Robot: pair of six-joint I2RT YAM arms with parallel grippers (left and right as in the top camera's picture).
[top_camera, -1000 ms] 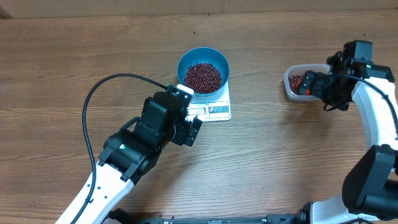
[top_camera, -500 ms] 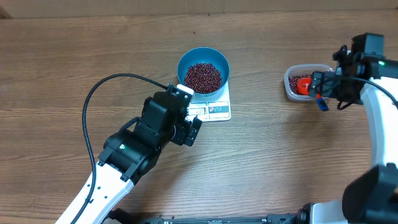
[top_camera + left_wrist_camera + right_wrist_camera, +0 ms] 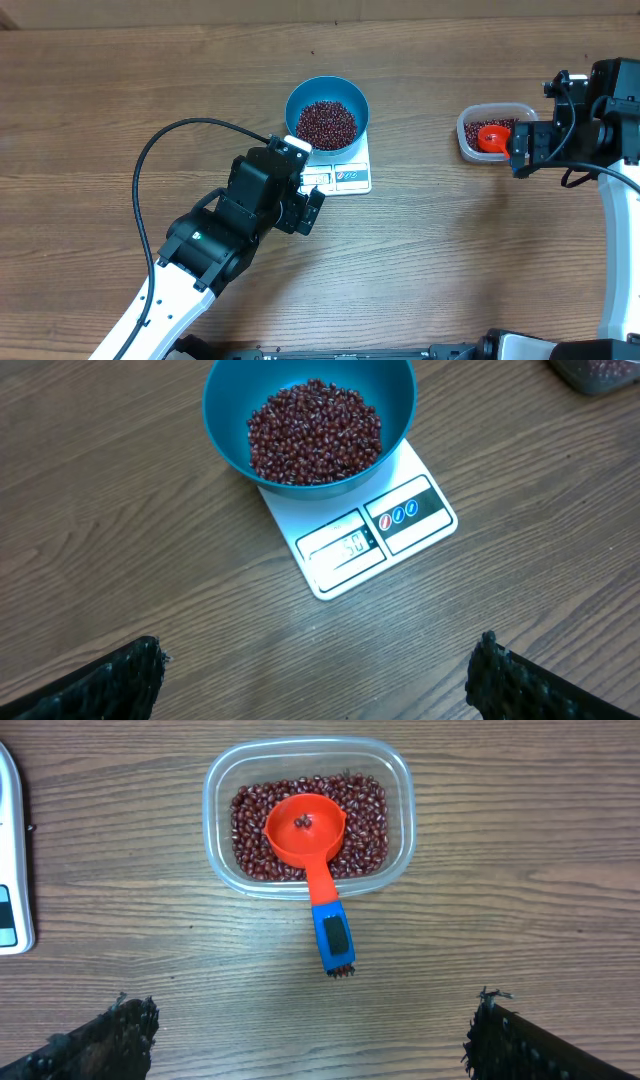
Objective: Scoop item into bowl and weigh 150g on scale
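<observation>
Two arms reach over the wooden table, and everything here is placed from the scale. The left gripper hovers just on the near side of the scale's display edge, its jaws spread wide with nothing between them. The right gripper hangs well to the right of the scale, also spread wide and empty. The blue bowl sits on the scale's far half, leaving the display and buttons uncovered (I cannot read all the digits). A clear plastic tub stands on the table well to the right of the scale, apart from it. A red scoop rests in the tub, its blue-tipped handle jutting over the near rim. The beans are heaped in the bowl on the scale. More lie in the tub, and a few in the scoop's cup.
</observation>
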